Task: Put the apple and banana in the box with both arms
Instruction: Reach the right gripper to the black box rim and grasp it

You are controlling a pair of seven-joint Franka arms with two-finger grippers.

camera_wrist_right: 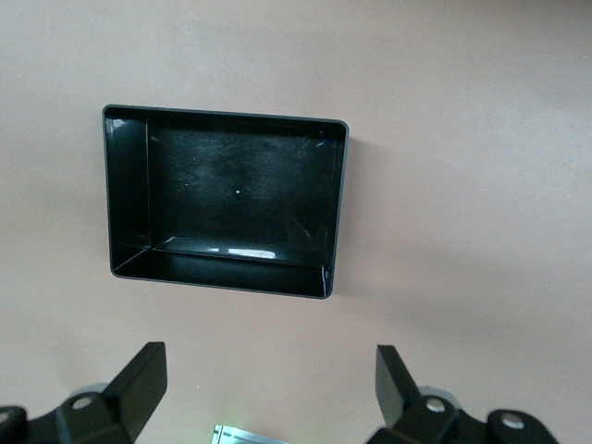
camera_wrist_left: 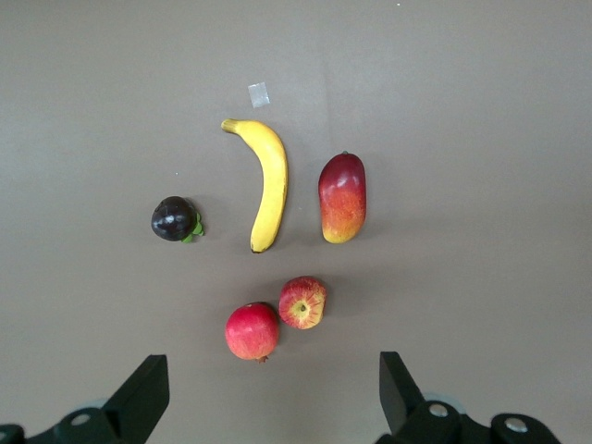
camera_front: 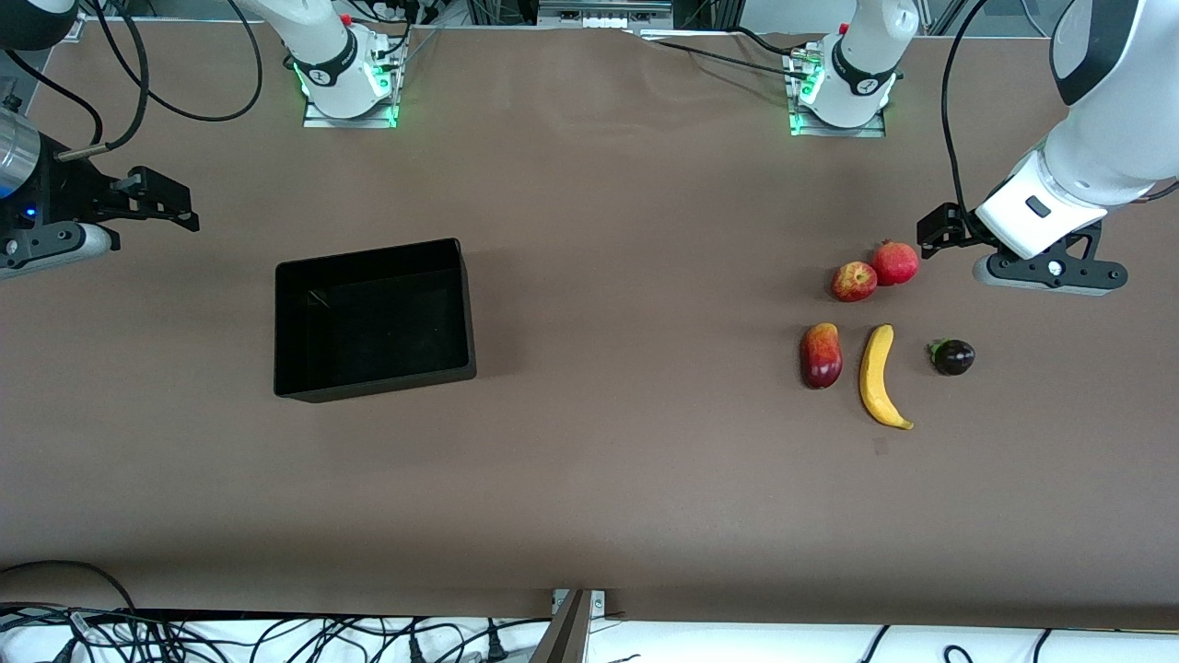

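The apple (camera_front: 854, 281) lies on the brown table toward the left arm's end, touching a pomegranate; it also shows in the left wrist view (camera_wrist_left: 302, 302). The banana (camera_front: 880, 376) lies nearer the front camera than the apple, and shows in the left wrist view (camera_wrist_left: 268, 185) too. The black box (camera_front: 368, 253) stands empty toward the right arm's end, also in the right wrist view (camera_wrist_right: 129, 194). My left gripper (camera_front: 1050, 272) hangs open and empty above the table beside the pomegranate (camera_wrist_left: 273, 398). My right gripper (camera_front: 55, 249) hangs open and empty at the table's end past the box (camera_wrist_right: 268, 393).
A pomegranate (camera_front: 895, 262) touches the apple. A red-yellow mango (camera_front: 822, 354) lies beside the banana. A dark purple fruit with a green cap (camera_front: 953, 357) lies on the banana's other flank. A small clear scrap (camera_wrist_left: 259, 93) lies near the banana's tip.
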